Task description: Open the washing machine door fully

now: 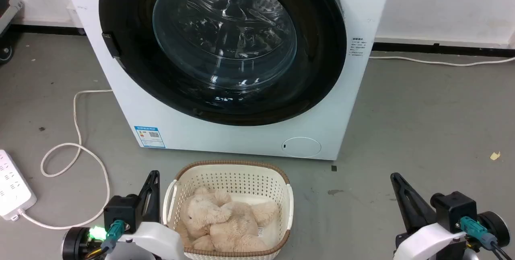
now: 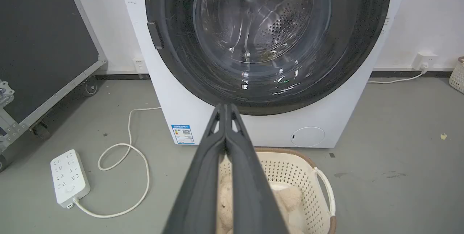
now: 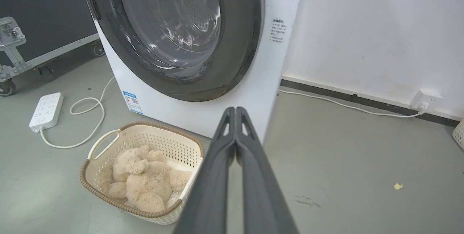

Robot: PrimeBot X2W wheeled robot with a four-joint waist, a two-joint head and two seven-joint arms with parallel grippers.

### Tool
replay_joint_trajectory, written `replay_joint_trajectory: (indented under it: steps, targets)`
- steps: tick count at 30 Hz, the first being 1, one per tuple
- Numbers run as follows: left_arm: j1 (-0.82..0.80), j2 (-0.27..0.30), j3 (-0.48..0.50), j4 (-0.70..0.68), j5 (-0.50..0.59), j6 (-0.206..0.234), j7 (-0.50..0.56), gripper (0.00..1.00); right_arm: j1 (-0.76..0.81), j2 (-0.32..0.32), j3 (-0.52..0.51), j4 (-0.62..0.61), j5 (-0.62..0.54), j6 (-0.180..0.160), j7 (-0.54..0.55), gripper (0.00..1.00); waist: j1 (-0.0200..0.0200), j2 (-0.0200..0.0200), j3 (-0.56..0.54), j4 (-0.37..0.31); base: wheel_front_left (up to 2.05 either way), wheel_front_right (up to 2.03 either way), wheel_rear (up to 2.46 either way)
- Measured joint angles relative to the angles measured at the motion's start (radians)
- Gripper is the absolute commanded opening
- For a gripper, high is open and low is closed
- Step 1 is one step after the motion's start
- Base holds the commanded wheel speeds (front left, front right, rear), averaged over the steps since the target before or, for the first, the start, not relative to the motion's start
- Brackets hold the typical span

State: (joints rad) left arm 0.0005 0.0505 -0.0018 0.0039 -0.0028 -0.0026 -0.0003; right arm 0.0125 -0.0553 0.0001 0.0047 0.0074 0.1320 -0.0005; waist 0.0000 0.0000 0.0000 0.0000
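A: What writing is found on the white machine front (image 1: 225, 139)?
B: A blue label (image 1: 150, 137) with a QR code is placed at lower left, and a small printed sticker (image 1: 356, 46) just right of the washing machine door (image 1: 223, 46); neither can be read.
A: How are the fingers set?
B: On the left gripper (image 2: 225, 106) and right gripper (image 3: 235, 109) alike they are pressed together, nothing held, well apart from the door, which lies closed against the front.

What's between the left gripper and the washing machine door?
Head view: bare grey floor, then the machine's white front panel with its blue label, separate the left gripper from the washing machine door.
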Motion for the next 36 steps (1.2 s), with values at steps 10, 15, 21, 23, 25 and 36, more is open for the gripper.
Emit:
replay_joint_trajectory:
  steps: [10, 15, 21, 23, 25, 36]
  targets:
    - [0.0, 0.0, 0.0, 0.0, 0.0, 0.0, 0.0, 0.0, 0.0, 0.0, 0.0, 0.0, 0.0, 0.0, 0.0, 0.0, 0.0001, 0.0, 0.0, 0.0, 0.0, 0.0, 0.0]
    - [0.0, 0.0, 0.0, 0.0, 0.0, 0.0, 0.0, 0.0, 0.0, 0.0, 0.0, 0.0, 0.0, 0.0, 0.0, 0.0, 0.0, 0.0, 0.0, 0.0, 0.0, 0.0, 0.0]
    - [0.0, 0.0, 0.0, 0.0, 0.0, 0.0, 0.0, 0.0, 0.0, 0.0, 0.0, 0.0, 0.0, 0.0, 0.0, 0.0, 0.0, 0.0, 0.0, 0.0, 0.0, 0.0, 0.0]
    - [0.0, 0.0, 0.0, 0.0, 0.0, 0.0, 0.0, 0.0, 0.0, 0.0, 0.0, 0.0, 0.0, 0.0, 0.0, 0.0, 0.0, 0.0, 0.0, 0.0, 0.0, 0.0, 0.0]
    - [0.0, 0.0, 0.0, 0.0, 0.0, 0.0, 0.0, 0.0, 0.0, 0.0, 0.0, 0.0, 0.0, 0.0, 0.0, 0.0, 0.0, 0.0, 0.0, 0.0, 0.0, 0.0, 0.0]
    - [0.0, 0.0, 0.0, 0.0, 0.0, 0.0, 0.0, 0.0, 0.0, 0.0, 0.0, 0.0, 0.0, 0.0, 0.0, 0.0, 0.0, 0.0, 0.0, 0.0, 0.0, 0.0, 0.0]
